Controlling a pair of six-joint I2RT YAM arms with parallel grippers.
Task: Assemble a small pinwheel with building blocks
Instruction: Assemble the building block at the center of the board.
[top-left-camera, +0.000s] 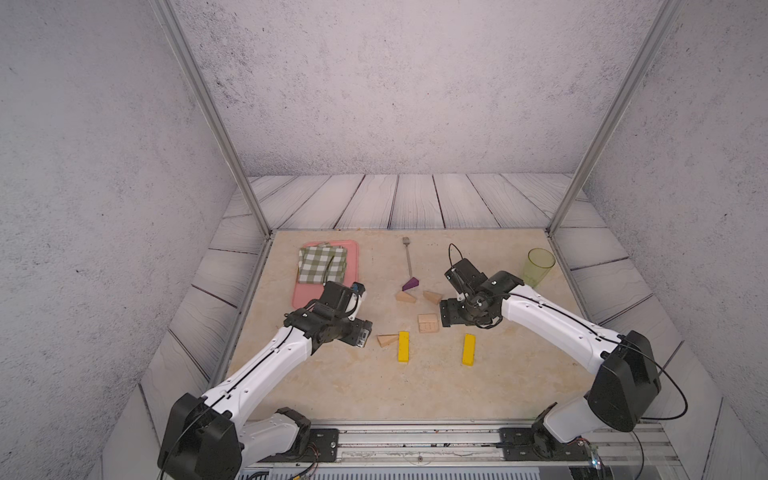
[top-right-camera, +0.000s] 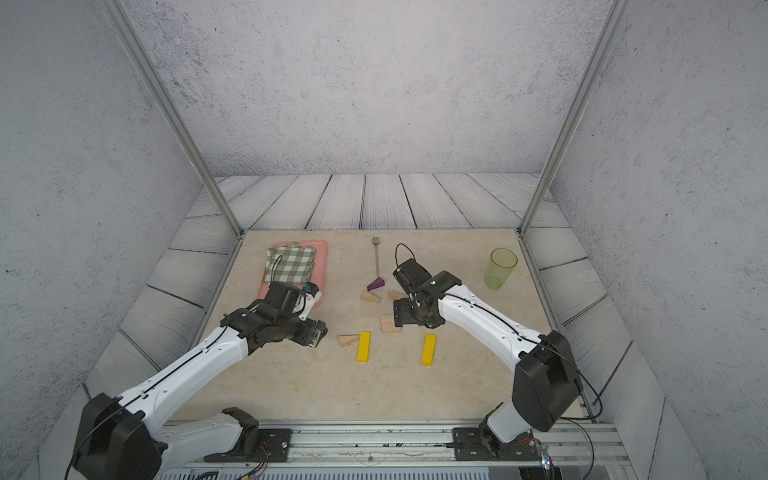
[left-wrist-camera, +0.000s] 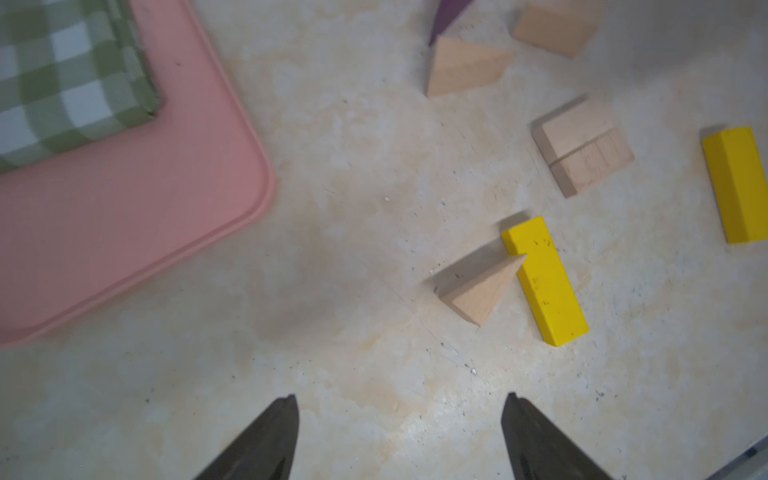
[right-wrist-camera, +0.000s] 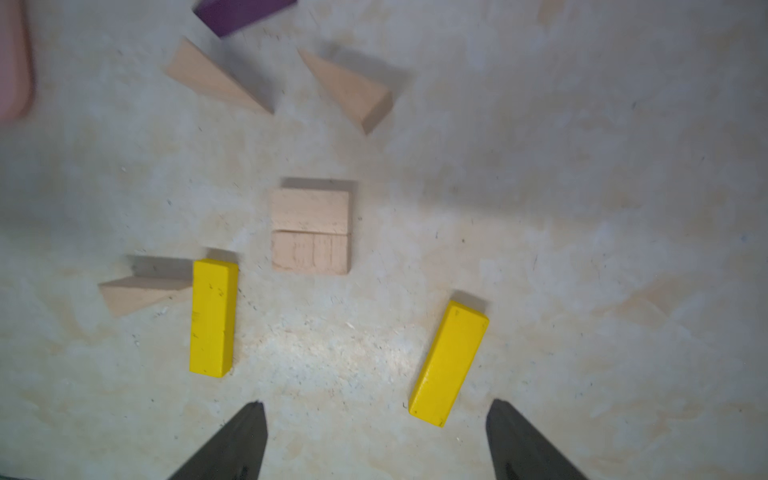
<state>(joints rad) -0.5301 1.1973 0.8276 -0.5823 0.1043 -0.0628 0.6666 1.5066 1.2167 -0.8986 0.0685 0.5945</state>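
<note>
Pinwheel not built. Two short pale-wood rectangles (right-wrist-camera: 309, 230) sit touching side by side mid-table, probably the square hub started. One yellow rectangular bar (top-left-camera: 403, 346) lies nearer the robot, a pale-wood triangular wedge (top-left-camera: 387, 340) touching its side. The second yellow bar (top-left-camera: 468, 350) lies apart. Two more wood wedges (top-left-camera: 405, 296) and a purple wedge (top-left-camera: 410, 284) wait beyond the hub, by a metal fork (top-left-camera: 408, 257). The left gripper (left-wrist-camera: 401, 399) is spread and empty, aimed toward the wedge-bar pair, likely lining up a pick. The right gripper (right-wrist-camera: 376, 405) is spread and empty, near the second yellow bar.
</note>
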